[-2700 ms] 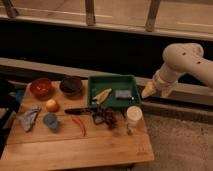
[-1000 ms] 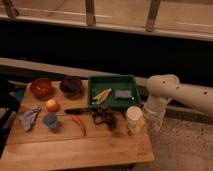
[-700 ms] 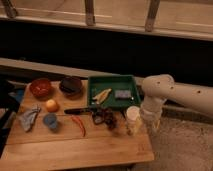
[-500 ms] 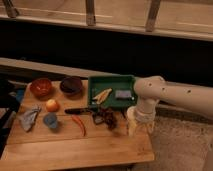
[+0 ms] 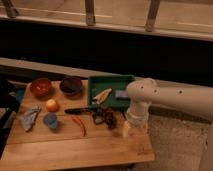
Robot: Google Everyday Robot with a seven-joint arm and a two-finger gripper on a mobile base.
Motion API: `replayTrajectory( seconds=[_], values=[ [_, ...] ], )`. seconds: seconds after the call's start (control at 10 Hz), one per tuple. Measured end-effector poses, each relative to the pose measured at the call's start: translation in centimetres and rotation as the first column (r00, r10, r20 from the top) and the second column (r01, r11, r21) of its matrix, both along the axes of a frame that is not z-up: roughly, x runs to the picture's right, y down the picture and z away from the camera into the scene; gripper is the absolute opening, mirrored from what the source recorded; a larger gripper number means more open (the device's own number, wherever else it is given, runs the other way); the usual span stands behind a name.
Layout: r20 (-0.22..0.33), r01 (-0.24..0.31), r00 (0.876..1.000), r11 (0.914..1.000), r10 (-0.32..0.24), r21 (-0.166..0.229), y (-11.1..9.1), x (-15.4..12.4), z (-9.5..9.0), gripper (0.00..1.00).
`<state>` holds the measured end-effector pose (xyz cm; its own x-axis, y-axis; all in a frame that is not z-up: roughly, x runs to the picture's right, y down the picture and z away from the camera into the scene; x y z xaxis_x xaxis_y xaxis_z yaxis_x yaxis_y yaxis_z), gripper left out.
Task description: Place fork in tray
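The green tray (image 5: pixel 111 80) sits at the back right of the wooden table (image 5: pixel 75 150). It holds a yellowish piece (image 5: pixel 102 95) and a small grey item (image 5: pixel 121 94). A slender dark utensil (image 5: pixel 79 110), apparently the fork, lies on the table just in front of the tray's left part. My gripper (image 5: pixel 131 126) hangs from the bent white arm (image 5: pixel 150 95) over the table's front right, right of the fork and in front of the tray. It hides most of a pale cup (image 5: pixel 126 131).
A reddish bowl (image 5: pixel 41 86) and a dark bowl (image 5: pixel 71 85) stand at the back left. An orange fruit (image 5: pixel 51 105), a blue cup (image 5: pixel 50 120), a grey cloth (image 5: pixel 29 119), a red chilli (image 5: pixel 80 125) and a dark reddish clump (image 5: pixel 106 118) lie across the table.
My arm has swung left and down from beside the table's right edge to over its front right corner, in front of the pale cup. The objects on the table have not moved.
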<state>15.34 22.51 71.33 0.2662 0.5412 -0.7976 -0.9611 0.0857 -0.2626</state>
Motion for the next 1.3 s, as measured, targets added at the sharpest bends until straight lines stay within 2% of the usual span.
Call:
replayTrajectory(
  seconds=[0.2,0.4,0.7,0.9,1.3],
  values=[
    [0.003,-0.029,1.000,0.9973,0.029,0.068,-0.5,-1.3,0.8,0.67],
    [-0.014,-0.016,1.000,0.9947,0.018,0.102,-0.8,-2.7,1.7,0.67],
    [-0.065,0.056,0.997,0.9925,-0.049,0.109,-0.2,-4.3,3.6,0.67],
    [-0.092,0.066,0.994,0.9917,-0.056,0.110,0.1,-4.4,4.4,0.67],
    [-0.097,0.065,0.994,0.9920,-0.054,0.108,0.1,-4.2,4.5,0.67]
  ],
)
